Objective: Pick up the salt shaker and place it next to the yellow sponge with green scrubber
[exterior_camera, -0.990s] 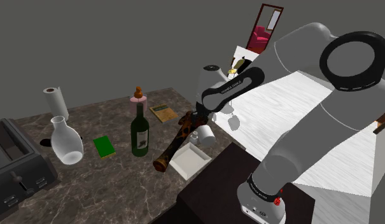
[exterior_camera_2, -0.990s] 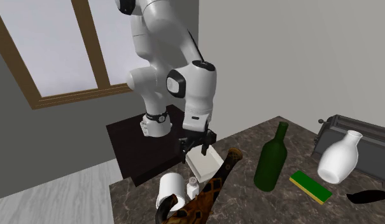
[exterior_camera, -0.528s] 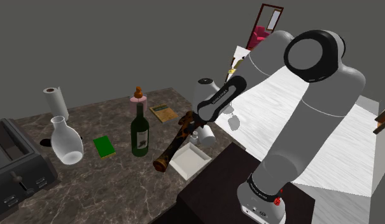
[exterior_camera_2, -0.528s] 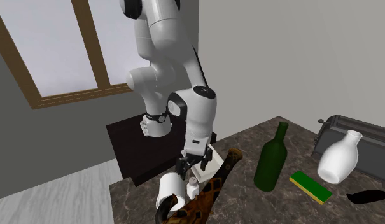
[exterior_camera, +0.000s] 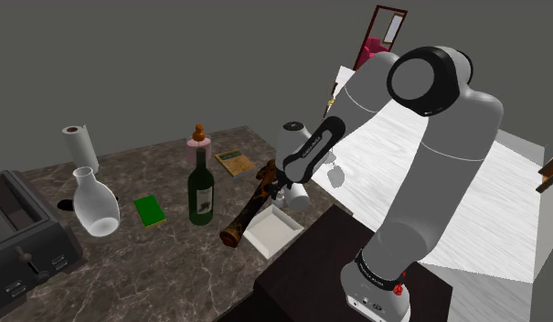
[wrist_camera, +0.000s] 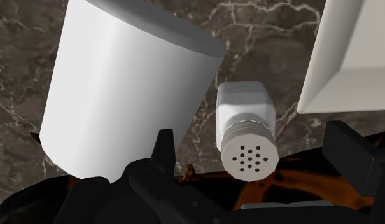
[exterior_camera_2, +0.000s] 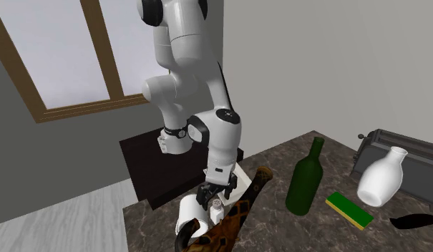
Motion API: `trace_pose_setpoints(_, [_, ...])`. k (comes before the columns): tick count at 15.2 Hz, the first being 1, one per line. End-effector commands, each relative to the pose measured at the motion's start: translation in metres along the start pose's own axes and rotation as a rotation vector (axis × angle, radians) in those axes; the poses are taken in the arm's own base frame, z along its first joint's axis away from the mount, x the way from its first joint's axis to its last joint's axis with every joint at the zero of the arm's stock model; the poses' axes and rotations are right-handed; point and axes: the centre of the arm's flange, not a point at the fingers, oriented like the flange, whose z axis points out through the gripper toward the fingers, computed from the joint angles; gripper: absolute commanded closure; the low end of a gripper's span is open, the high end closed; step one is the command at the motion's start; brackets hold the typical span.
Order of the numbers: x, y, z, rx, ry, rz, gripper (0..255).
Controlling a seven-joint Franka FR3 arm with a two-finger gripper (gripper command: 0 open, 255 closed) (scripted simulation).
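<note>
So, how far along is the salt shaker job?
Approach looks done: the open pincer straddles the salt shaker, not touching it. In hand: the grasp. Left: lifting it and carrying it past the green bottle to the sponge.

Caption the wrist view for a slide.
Open gripper straddles the white salt shaker beside a white cup on the dark veined counter.

White square tray (wrist_camera: pixel 350 57), cut by the wrist view's edge. Dark grey toaster (exterior_camera: pixel 23 229) runs off the shoulder view's left edge, and off the second exterior view's right edge too.
</note>
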Motion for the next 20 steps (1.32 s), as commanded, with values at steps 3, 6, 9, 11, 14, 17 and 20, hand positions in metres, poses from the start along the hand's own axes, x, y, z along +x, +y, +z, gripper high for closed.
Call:
trace_pose_setpoints(3, [0.0, 0.0, 0.001, 0.0, 0.0, 0.0, 0])
trace_pose_setpoints(6, [0.0, 0.0, 0.001, 0.0, 0.0, 0.0, 255])
trace_pose_setpoints(9, [0.0, 0.0, 0.001, 0.0, 0.0, 0.0, 255])
trace_pose_setpoints(11, [0.0, 0.0, 0.001, 0.0, 0.0, 0.0, 255])
trace_pose_setpoints(14, [0.0, 0.0, 0.001, 0.0, 0.0, 0.0, 255])
trace_pose_setpoints(17, [0.0, 0.001, -0.01, 0.0, 0.0, 0.0, 255])
trace_pose_setpoints(20, [0.0, 0.003, -0.025, 0.0, 0.0, 0.0, 255])
